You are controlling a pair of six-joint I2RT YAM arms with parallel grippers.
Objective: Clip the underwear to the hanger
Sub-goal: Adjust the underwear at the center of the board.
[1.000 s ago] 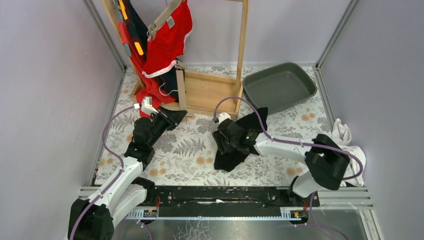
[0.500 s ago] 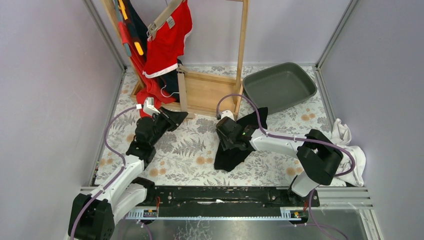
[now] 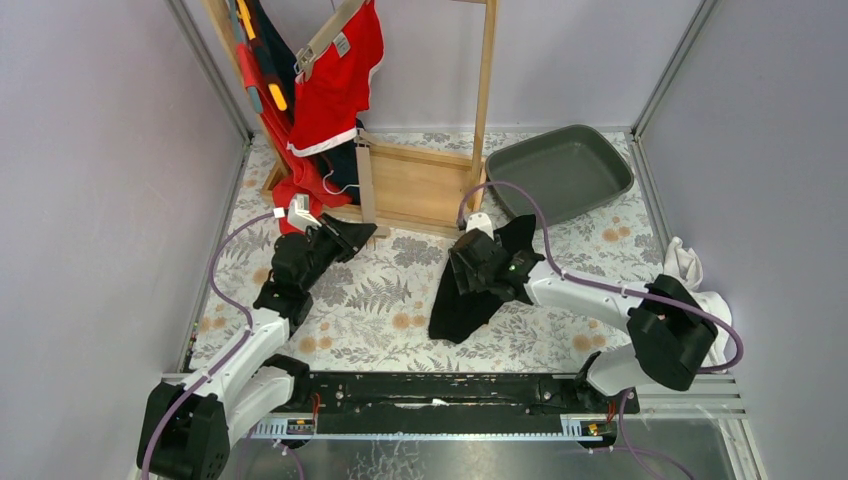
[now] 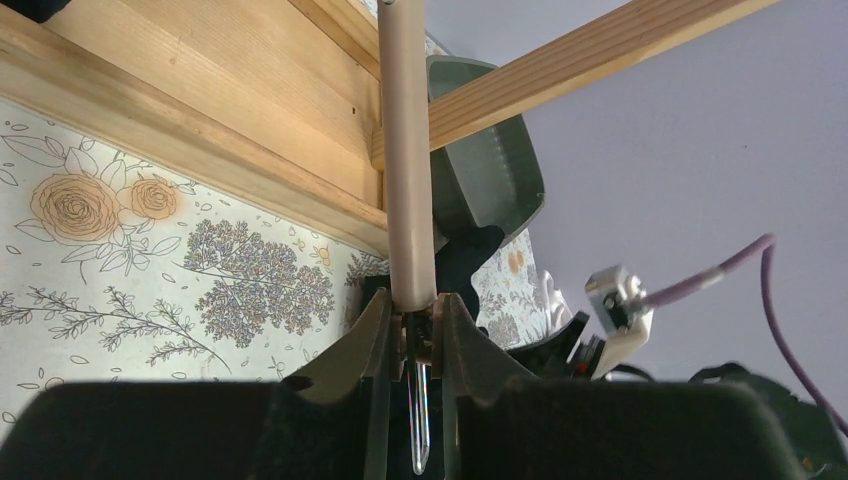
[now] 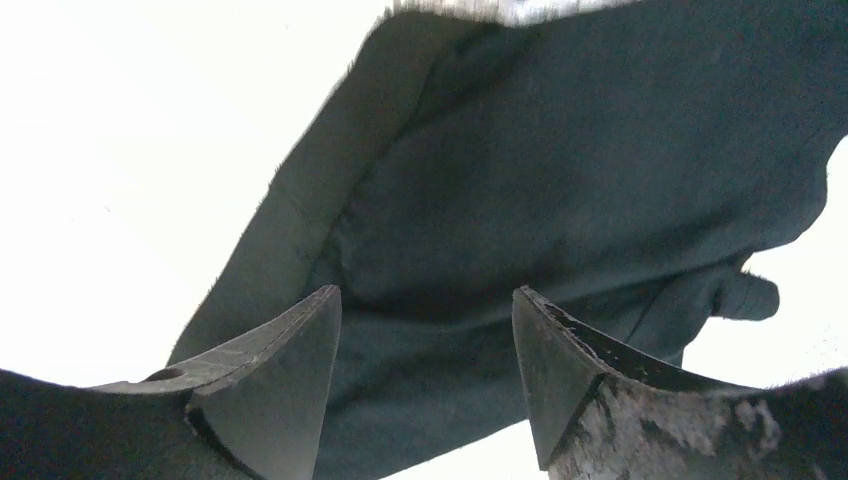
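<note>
Left gripper [image 4: 412,308]: clamping shut on the beige hanger bar [image 4: 405,150], beside the wooden rack [image 3: 420,185].
Right gripper [image 5: 425,310]: hovering, jaws apart, over the black underwear [image 3: 465,305], gripping nothing.
Where: it is lying on the floral table [image 3: 370,300], apart from the hanger bar.
Progress: early; lifting, carrying and clipping are all remaining.

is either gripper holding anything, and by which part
The left gripper grips the hanger by the end of its bar. The right gripper is open above the underwear, holding nothing.
</note>
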